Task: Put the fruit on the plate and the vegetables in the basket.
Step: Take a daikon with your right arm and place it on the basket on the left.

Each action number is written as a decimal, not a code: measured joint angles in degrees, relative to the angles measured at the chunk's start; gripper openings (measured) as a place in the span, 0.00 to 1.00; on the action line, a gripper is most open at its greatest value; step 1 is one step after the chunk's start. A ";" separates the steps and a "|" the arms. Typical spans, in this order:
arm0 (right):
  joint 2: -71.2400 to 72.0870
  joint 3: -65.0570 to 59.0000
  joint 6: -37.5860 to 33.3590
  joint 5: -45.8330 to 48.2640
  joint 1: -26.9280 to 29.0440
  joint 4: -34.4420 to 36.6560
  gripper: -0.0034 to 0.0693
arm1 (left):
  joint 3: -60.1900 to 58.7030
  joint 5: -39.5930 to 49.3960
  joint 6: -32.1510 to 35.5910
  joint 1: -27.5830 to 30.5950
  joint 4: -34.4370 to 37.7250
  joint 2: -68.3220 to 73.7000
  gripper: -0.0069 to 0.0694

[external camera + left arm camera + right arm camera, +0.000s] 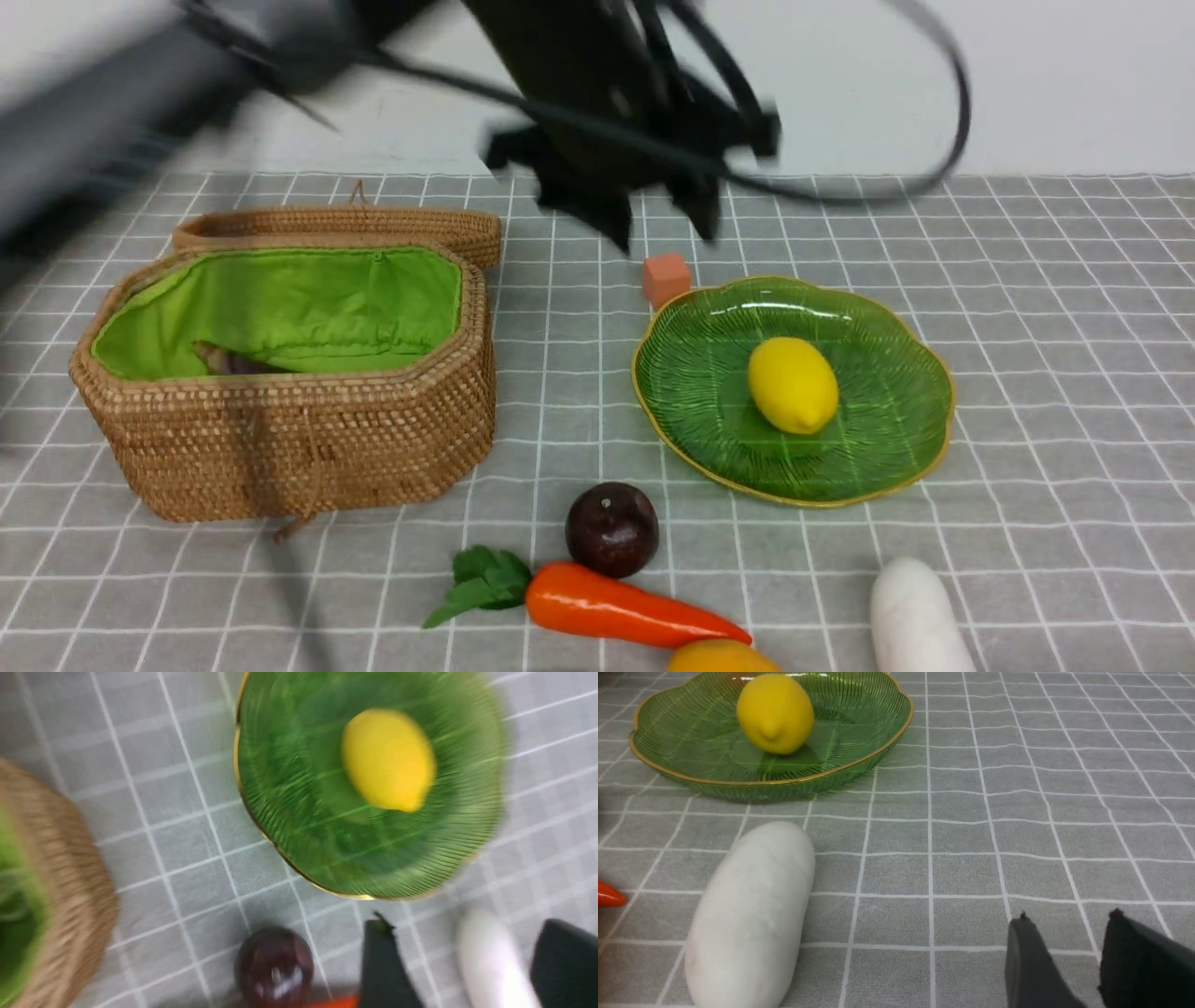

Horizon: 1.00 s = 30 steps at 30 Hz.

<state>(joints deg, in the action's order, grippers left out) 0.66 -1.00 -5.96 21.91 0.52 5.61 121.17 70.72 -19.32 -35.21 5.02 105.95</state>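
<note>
Lemon [387,760] on plate [303,826]; plum [274,966], radish [490,956], carrot [334,1002] on checked cloth [177,826] near plate; basket [70,882] apart; left gripper [462,921] jaws parted.

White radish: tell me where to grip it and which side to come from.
Grip the white radish at its middle, from above, jaws across its short width. It lies flat on the tablecloth, a smooth oblong with rounded ends that may slip; bare cloth shows along both long sides.
</note>
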 joint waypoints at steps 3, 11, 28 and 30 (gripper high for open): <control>0.00 0.00 0.00 0.00 0.00 0.00 0.38 | -6.13 0.00 0.94 0.00 -0.28 -10.52 0.46; 0.00 0.00 0.00 0.00 0.00 0.00 0.38 | -30.21 0.00 -2.92 0.00 -4.53 -35.76 0.18; 0.00 0.00 0.00 0.00 0.00 0.00 0.38 | -88.90 -21.32 -14.42 0.00 -5.02 -94.45 0.07; 0.00 0.00 0.00 0.00 0.00 0.00 0.38 | -89.03 -20.58 -14.67 0.00 -5.32 -95.25 0.07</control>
<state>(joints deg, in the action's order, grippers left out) 0.66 -1.00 -5.96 21.91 0.52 5.61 32.13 50.14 -33.99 -35.21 -0.30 10.70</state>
